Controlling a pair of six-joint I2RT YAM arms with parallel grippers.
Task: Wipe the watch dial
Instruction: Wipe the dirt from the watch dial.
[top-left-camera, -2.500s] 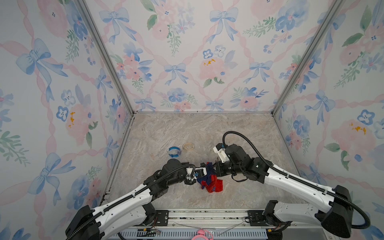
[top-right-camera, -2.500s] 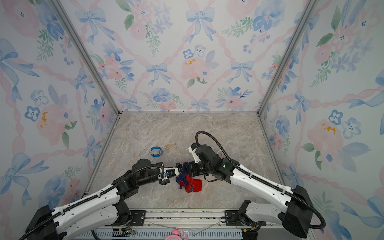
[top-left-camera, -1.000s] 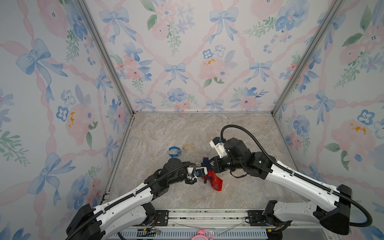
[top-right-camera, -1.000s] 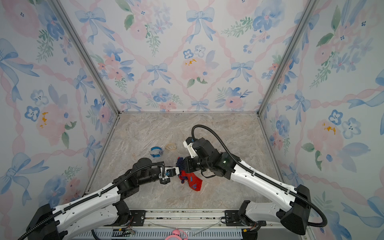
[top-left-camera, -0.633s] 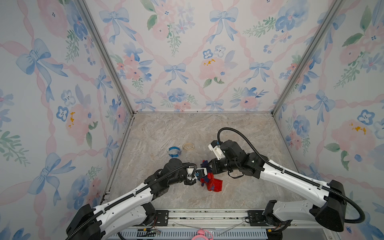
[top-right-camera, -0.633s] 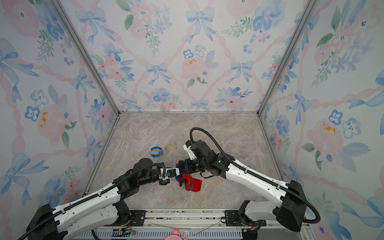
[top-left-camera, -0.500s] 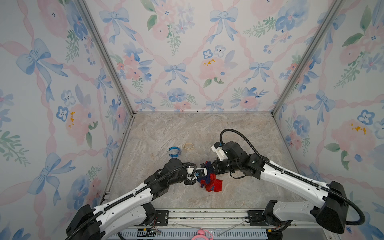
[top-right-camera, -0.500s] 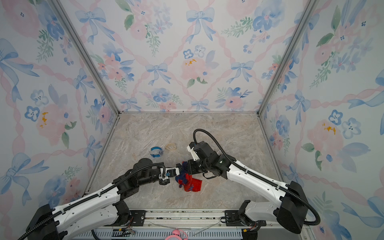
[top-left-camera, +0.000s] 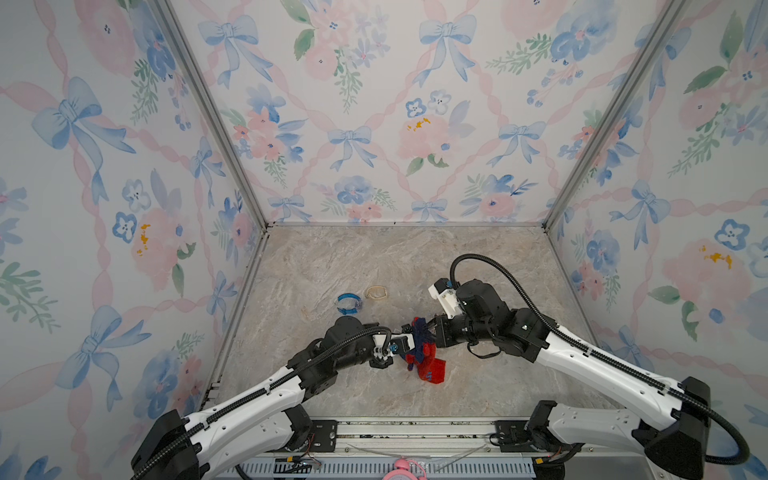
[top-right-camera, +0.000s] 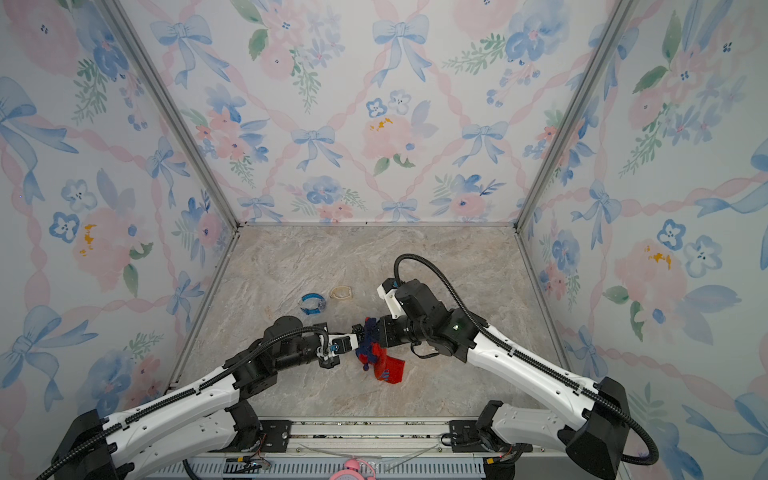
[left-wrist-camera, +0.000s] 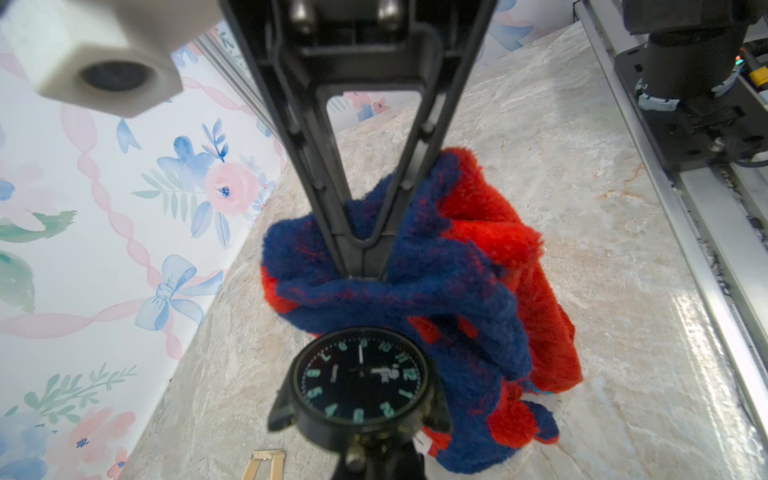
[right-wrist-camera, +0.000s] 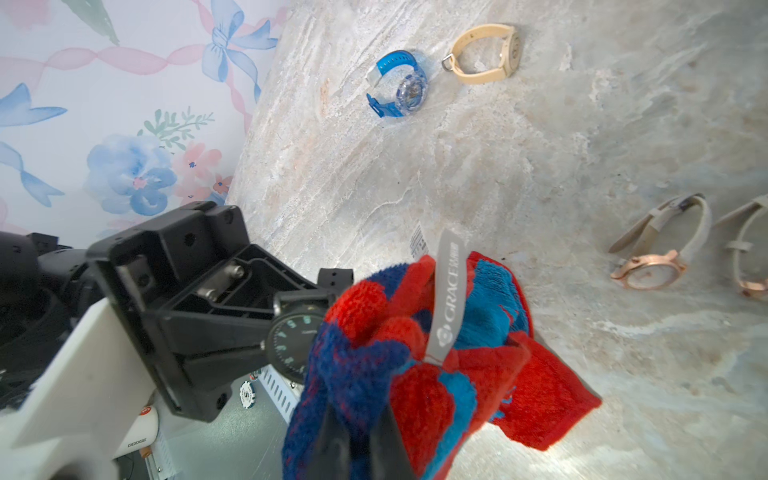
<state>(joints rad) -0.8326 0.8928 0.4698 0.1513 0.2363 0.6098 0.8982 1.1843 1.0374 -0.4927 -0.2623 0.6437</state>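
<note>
Left wrist view: you've got the black watch square in front of the lens, held up off the table. Your left pincer is clenched on it from underneath, with only its dark tips showing below the case. Facing you, the right pincer has its jaws pressed tight together, biting into the red and blue cloth. The cloth bunches against the rim of the dial and runs down one side of the case. From here the dial itself is uncovered, numbers and hands readable.

Right wrist view: the cloth fills the middle, a grey tag hanging off it. It overlaps one side of the dial. Your left pincer comes in pinched on the watch, and the right pincer is buried in the cloth. Lying on the table beyond are a blue watch, a beige watch and two rose-gold watches with pale straps.

In both top views your arms meet tip to tip over the near middle of the table. The cloth sits between the pincers and trails down toward the surface. The blue watch and beige watch lie side by side, apart from the action.
</note>
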